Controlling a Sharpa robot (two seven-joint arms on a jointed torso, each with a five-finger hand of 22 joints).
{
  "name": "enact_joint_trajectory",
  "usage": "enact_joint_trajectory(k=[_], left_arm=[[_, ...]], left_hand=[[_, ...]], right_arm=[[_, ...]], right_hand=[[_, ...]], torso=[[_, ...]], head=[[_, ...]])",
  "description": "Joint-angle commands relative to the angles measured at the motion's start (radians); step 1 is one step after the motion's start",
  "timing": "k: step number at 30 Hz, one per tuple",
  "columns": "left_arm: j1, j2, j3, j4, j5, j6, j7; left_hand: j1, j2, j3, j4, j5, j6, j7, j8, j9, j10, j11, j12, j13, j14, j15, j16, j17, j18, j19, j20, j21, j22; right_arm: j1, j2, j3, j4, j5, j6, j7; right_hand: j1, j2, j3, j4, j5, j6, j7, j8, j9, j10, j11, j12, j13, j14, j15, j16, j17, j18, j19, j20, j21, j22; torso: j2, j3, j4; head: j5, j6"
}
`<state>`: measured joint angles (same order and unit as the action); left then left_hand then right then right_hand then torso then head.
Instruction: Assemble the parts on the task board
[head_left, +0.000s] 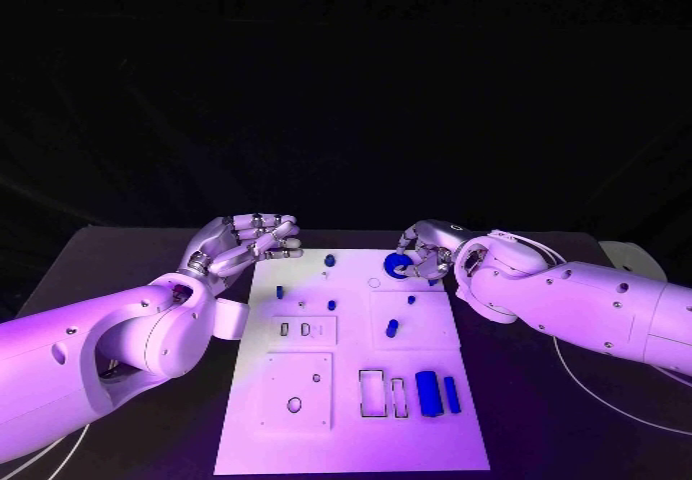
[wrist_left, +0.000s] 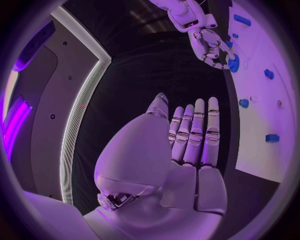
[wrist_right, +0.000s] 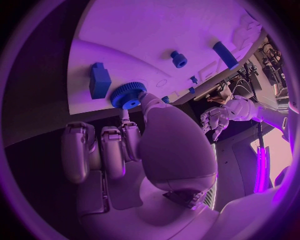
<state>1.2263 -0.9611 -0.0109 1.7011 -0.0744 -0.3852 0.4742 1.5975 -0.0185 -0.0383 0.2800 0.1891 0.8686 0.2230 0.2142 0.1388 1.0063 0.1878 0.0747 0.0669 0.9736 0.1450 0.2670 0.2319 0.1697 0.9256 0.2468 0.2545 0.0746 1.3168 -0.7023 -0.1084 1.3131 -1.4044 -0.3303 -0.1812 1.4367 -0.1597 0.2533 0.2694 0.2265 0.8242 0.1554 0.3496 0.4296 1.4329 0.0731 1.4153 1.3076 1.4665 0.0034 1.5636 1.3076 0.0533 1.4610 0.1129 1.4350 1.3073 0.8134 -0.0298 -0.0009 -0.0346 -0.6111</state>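
The white task board lies in the middle of the black table. My right hand is at the board's far right corner and pinches a blue gear between thumb and fingers. The right wrist view shows the gear at the fingertips, just over the board's edge. My left hand hovers off the board's far left corner. Its fingers are stretched out with nothing in them. Small blue parts stand on the board: several pegs, a block and two long bars.
The board has raised white plates with slots and holes along its left half and open rectangular slots near the front. A white cable runs over the table under my right arm. Bare black tabletop surrounds the board.
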Motion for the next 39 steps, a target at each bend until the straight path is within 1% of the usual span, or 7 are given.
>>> enact_joint_trajectory(k=[1, 8, 12, 23, 29, 33, 39], left_arm=[[0.001, 0.003, 0.001, 0.000, 0.002, 0.020, 0.004], [0.001, 0.004, 0.001, -0.001, 0.002, 0.020, 0.002], [0.001, 0.005, 0.001, -0.002, 0.002, 0.021, 0.001], [0.001, 0.008, 0.001, -0.003, 0.002, 0.020, 0.001], [0.001, 0.009, 0.001, -0.004, 0.002, 0.019, 0.001], [0.001, 0.010, 0.001, -0.005, 0.002, 0.019, 0.001], [0.001, 0.011, 0.001, -0.006, 0.002, 0.019, 0.002]], left_hand=[[0.009, 0.001, 0.006, 0.002, 0.005, -0.005, 0.023, -0.004, -0.002, -0.005, 0.004, -0.004, 0.000, -0.007, 0.000, -0.005, 0.002, 0.014, 0.001, 0.006, -0.004, -0.002], [0.009, 0.001, 0.006, 0.002, 0.005, -0.005, 0.023, -0.004, -0.002, -0.005, 0.004, -0.005, 0.000, -0.007, 0.001, -0.006, 0.003, 0.014, 0.001, 0.006, -0.004, -0.002], [0.009, 0.001, 0.006, 0.002, 0.005, -0.005, 0.023, -0.004, -0.002, -0.005, 0.004, -0.005, 0.000, -0.007, 0.001, -0.006, 0.003, 0.014, 0.001, 0.006, -0.004, -0.002], [0.008, 0.002, 0.006, 0.003, 0.005, -0.006, 0.024, -0.005, -0.002, -0.006, 0.004, -0.005, 0.000, -0.008, 0.001, -0.006, 0.003, 0.014, 0.001, 0.006, -0.005, -0.002], [0.008, 0.002, 0.006, 0.003, 0.005, -0.006, 0.024, -0.005, -0.002, -0.006, 0.004, -0.005, 0.000, -0.008, 0.001, -0.006, 0.003, 0.014, 0.001, 0.006, -0.005, -0.002], [0.008, 0.002, 0.006, 0.003, 0.005, -0.006, 0.024, -0.005, -0.002, -0.006, 0.004, -0.005, 0.000, -0.008, 0.001, -0.006, 0.003, 0.014, 0.001, 0.006, -0.005, -0.002], [0.008, 0.002, 0.006, 0.003, 0.005, -0.006, 0.024, -0.005, -0.002, -0.006, 0.004, -0.005, 0.000, -0.008, 0.001, -0.006, 0.003, 0.014, 0.001, 0.006, -0.005, -0.002]], right_arm=[[-0.009, -0.003, -0.006, 0.002, -0.045, 0.046, -0.009], [-0.014, -0.006, -0.006, 0.023, -0.100, 0.048, -0.008], [-0.016, -0.007, -0.006, 0.031, -0.119, 0.032, -0.007], [-0.017, -0.014, -0.006, 0.055, -0.184, -0.092, -0.030], [-0.016, -0.026, -0.003, 0.113, -0.232, -0.146, -0.043], [-0.006, -0.027, 0.000, 0.165, -0.271, -0.171, -0.059], [0.006, 0.013, 0.001, 0.176, -0.306, -0.187, -0.076]], right_hand=[[0.013, -0.006, 0.014, -0.003, -0.006, 0.013, 0.000, 0.006, -0.001, 0.005, -0.001, 0.007, 0.118, 0.102, -0.002, 0.004, 0.253, -0.015, 0.018, -0.006, 0.011, 0.124], [0.008, -0.018, 0.026, -0.002, -0.014, 0.026, -0.003, 0.005, -0.005, 0.008, -0.003, 0.010, 0.121, 0.102, -0.003, 0.004, 0.253, -0.017, 0.021, -0.006, 0.016, 0.130], [0.007, -0.020, 0.040, -0.002, -0.014, 0.037, -0.006, 0.006, -0.007, 0.015, -0.006, 0.017, 0.128, 0.102, -0.005, 0.004, 0.255, -0.018, 0.024, -0.008, 0.020, 0.135], [-0.007, -0.023, 0.078, 0.000, 0.001, 0.069, -0.016, 0.009, -0.013, 0.038, -0.014, 0.042, 0.152, 0.104, -0.013, 0.006, 0.260, -0.024, 0.040, -0.014, 0.041, 0.160], [-0.010, -0.023, 0.095, -0.002, 0.007, 0.080, -0.020, 0.009, -0.015, 0.045, -0.018, 0.049, 0.159, 0.104, -0.016, 0.007, 0.262, -0.029, 0.052, -0.017, 0.057, 0.178], [-0.013, -0.026, 0.100, -0.003, 0.012, 0.082, -0.020, 0.007, -0.016, 0.047, -0.019, 0.051, 0.161, 0.104, -0.017, 0.007, 0.263, -0.030, 0.056, -0.018, 0.063, 0.184], [-0.014, -0.027, 0.102, -0.003, 0.012, 0.082, -0.020, 0.007, -0.017, 0.048, -0.019, 0.051, 0.161, 0.104, -0.017, 0.007, 0.263, -0.031, 0.056, -0.019, 0.063, 0.184]], torso=[[0.000, 0.0002, -0.0004], [0.000, 0.0005, -0.0002], [0.000, 0.0004, 0.0000], [0.000, 0.0007, 0.0027], [-0.001, -0.0003, 0.0002], [0.000, -0.0006, 0.0005], [0.000, -0.0017, 0.0014]], head=[[-0.002, -0.001], [-0.002, -0.001], [-0.002, 0.000], [-0.002, 0.003], [0.002, 0.006], [0.002, 0.008], [0.001, 0.010]])
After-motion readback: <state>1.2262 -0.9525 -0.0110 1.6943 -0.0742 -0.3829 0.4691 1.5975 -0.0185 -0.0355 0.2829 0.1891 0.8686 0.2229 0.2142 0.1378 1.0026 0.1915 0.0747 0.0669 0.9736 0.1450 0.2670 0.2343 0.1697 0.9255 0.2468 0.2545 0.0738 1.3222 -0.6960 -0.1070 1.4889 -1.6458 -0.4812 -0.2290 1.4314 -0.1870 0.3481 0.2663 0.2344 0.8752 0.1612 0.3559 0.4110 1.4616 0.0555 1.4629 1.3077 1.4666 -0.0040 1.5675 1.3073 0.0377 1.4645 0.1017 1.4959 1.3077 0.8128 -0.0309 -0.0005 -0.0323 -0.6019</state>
